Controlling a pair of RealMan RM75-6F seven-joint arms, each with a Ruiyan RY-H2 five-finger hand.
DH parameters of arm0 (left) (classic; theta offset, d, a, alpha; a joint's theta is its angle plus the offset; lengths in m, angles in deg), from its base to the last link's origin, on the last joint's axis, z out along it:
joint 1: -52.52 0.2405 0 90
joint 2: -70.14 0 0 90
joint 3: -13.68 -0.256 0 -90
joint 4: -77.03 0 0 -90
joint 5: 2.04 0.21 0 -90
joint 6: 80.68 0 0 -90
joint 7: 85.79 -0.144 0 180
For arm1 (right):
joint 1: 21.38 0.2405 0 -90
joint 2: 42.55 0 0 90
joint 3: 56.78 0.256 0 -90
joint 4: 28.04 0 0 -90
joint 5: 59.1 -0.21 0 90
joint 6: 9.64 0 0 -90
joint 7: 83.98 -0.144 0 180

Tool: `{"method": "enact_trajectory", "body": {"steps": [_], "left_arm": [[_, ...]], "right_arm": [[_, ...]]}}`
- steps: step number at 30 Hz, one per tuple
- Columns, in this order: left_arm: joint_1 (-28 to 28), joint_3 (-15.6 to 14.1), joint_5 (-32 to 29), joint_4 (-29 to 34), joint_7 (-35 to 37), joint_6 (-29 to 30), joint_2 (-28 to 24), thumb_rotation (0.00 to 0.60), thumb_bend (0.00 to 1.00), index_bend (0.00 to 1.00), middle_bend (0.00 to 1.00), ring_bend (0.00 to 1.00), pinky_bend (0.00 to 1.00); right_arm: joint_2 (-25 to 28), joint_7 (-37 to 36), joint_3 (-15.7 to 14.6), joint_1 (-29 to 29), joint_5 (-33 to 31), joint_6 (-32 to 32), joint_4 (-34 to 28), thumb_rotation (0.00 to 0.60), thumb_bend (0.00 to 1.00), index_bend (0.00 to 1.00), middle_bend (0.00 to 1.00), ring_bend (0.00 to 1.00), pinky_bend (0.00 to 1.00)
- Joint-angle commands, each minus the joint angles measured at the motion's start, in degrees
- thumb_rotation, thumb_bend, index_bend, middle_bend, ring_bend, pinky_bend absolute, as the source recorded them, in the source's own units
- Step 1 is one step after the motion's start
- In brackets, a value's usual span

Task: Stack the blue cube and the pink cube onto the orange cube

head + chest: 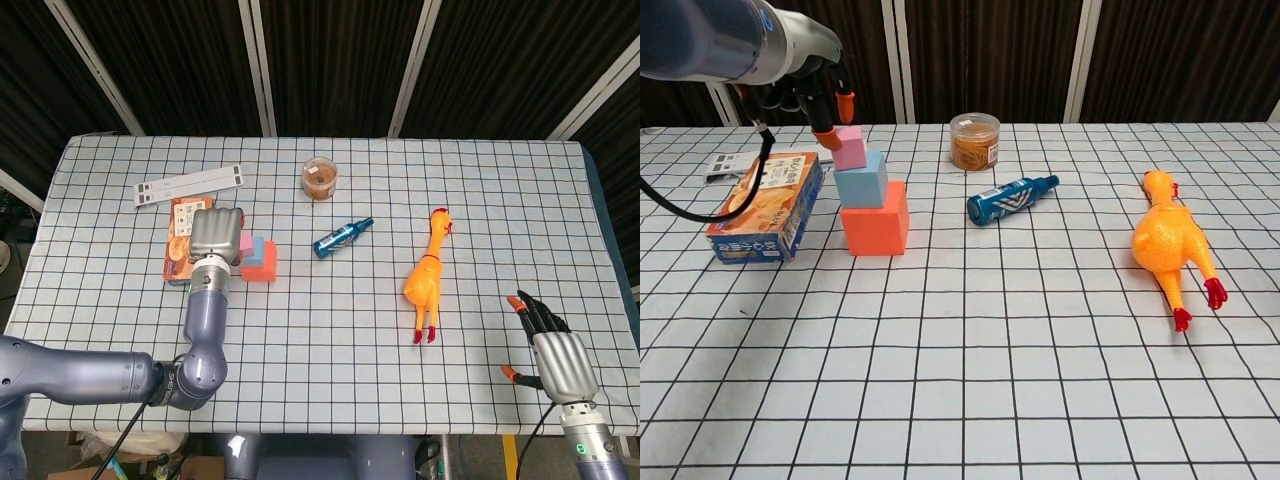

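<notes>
While stacked, 1 pink cube (850, 148), 1 blue cube (862, 180), 1 orange cube (876, 219)

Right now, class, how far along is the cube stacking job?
Done: the blue cube sits on the orange cube. In hand: the pink cube is on top of the blue one, slightly tilted, with the left hand at it. Left: letting go and leaving the stack standing. The right hand rests idle.

Left arm: glossy blue-grey rounded links, silver-grey boxy back on the left hand (216, 232), thin black cable along the forearm. Right hand (556, 355): same silver-grey back, black fingers (540, 316) with orange tips, green mark low on the wrist. Chest view shows the left hand's (820, 100) dark fingers, orange-tipped too
</notes>
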Motion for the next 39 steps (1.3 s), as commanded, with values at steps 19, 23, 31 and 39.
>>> {"method": "enact_trajectory", "body": {"steps": [19,23,31,39], "left_arm": [[7.2,2.0,1.1,16.8,3.5,2.6,-16.2,0.600,0.33,0.32,1.00,0.81,0.78],[8.7,0.2,1.1,17.2,4.2,0.2,-17.8,0.600,0.33,0.32,1.00,0.81,0.78],[9.0,-4.0,3.9,15.3,6.1,-4.6,-16.4,0.600,0.32,0.32,1.00,0.81,0.78],[7.3,-6.2,4.1,14.1,6.2,-5.4,-13.8,0.600,0.32,0.35,1.00,0.81,0.78]], "right_arm": [[0.2,0.2,0.0,0.0,0.1,0.0,-0.6,0.600,0.16,0.11,0.07,0.13,0.25],[0.1,0.6,-0.1,0.1,0.0,-0.2,-0.8,0.600,0.16,0.11,0.07,0.13,0.25],[-0.2,1.3,0.0,0.3,-0.5,-0.6,-0.6,0.600,0.16,0.11,0.07,0.13,0.25],[-0.3,0.9,0.1,0.3,-0.8,-0.8,-0.3,0.600,0.16,0.12,0.07,0.13,0.25]]}}
